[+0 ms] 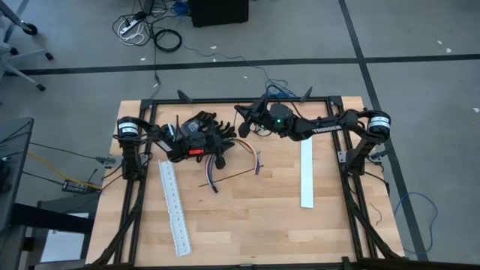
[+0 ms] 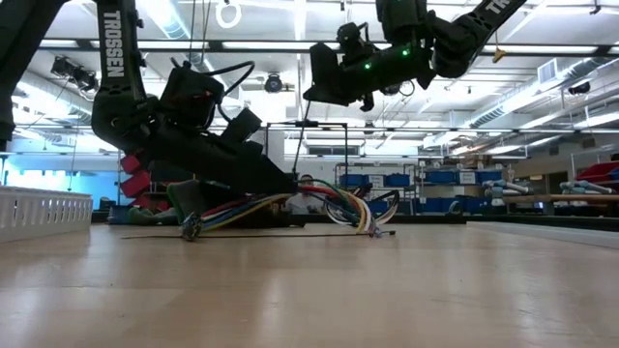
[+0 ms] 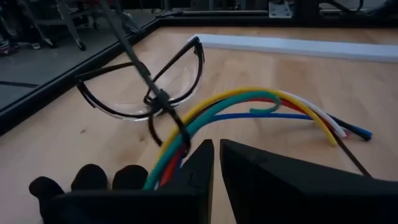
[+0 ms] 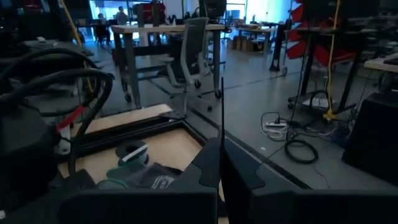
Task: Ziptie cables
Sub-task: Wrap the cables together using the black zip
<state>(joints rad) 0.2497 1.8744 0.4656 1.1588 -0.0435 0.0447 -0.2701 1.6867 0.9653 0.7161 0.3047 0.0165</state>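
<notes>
The cables are a bundle of yellow, green, blue, red and white wires lying in an arc on the wooden table. They also show in the left wrist view, cables, and low on the table, cables. A thin black ziptie forms a wide loop around the bundle, and its tail climbs out of the left wrist view. My left gripper is shut, low over the bundle's middle. My right gripper hangs raised above the table, shut on a thin black strip. My left gripper comes in slanting down from the table's left. The bundle runs under the outer side of one finger, and nothing shows in the narrow gap. Whether it presses the wires I cannot tell. My right gripper pinches the black ziptie tail between its two fingers. The tail's free end stands straight out past the fingertips, lifted clear of the table.
Two long white strips lie on the table, one near the left side and one on the right. A thick black coiled cord sits on the floor beyond the table. A loose thin black strand lies nearer the front. The table's near half is bare wood between the strips.
</notes>
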